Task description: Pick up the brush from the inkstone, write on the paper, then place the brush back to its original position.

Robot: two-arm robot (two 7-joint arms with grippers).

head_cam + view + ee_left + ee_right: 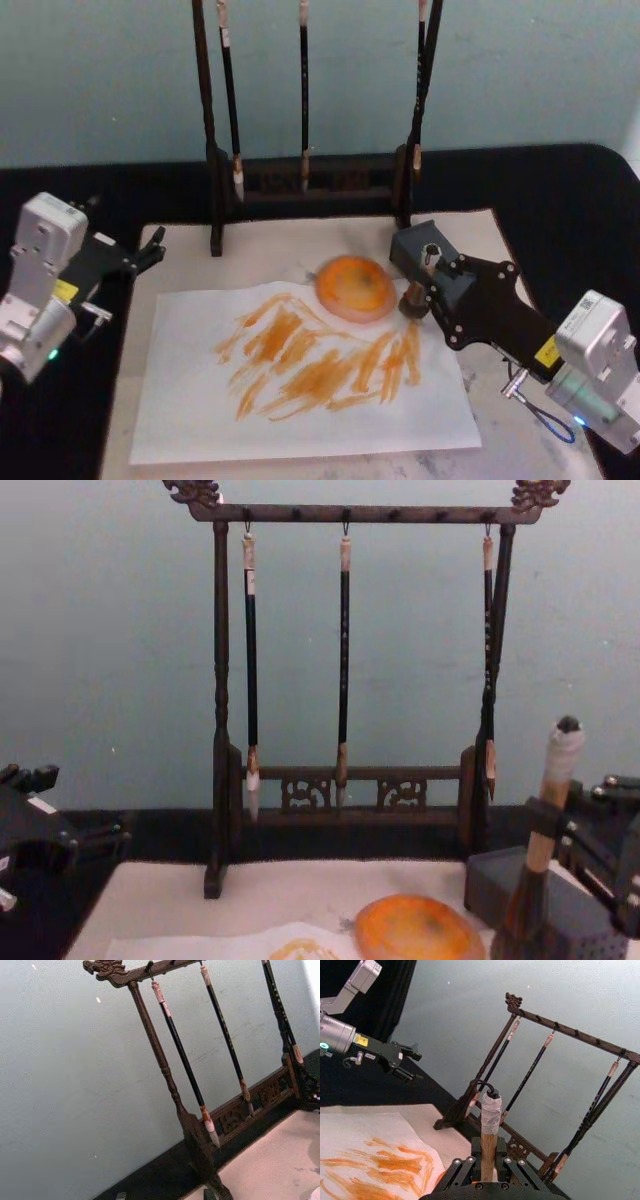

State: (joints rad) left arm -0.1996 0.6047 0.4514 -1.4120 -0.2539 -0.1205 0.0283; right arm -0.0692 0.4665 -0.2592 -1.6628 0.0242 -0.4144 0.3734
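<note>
Right tool [490, 1162]: clamped on the brush [543, 830], one finger on each side of the tan handle, about mid-shaft. The brush stands just right of the inkstone [355, 288], bristle head down by the disc's right rim. I cannot tell whether the hairs touch the mat [300, 245] or hang just clear of it.

Long axis: near vertical. Bristles point down. The whitish looped end points up and leans a little away from me, toward the grey block [408, 243] behind and right of the inkstone.

Paper [320, 420]: lies on my side of the inkstone, far edge against or under the disc; I cannot tell which. Orange strokes fan across it, from left of the inkstone round to near its right rim.

Step, as I judge it: the brush is newly gripped and I am on the way to write. The next move calls for a shift toward me to bring the bristles over the paper. Then I lower the brush there and write, keeping hold of it.

Left tool [150, 252]: idle, fingers apart, well left of the inkstone, off the mat's edge.
</note>
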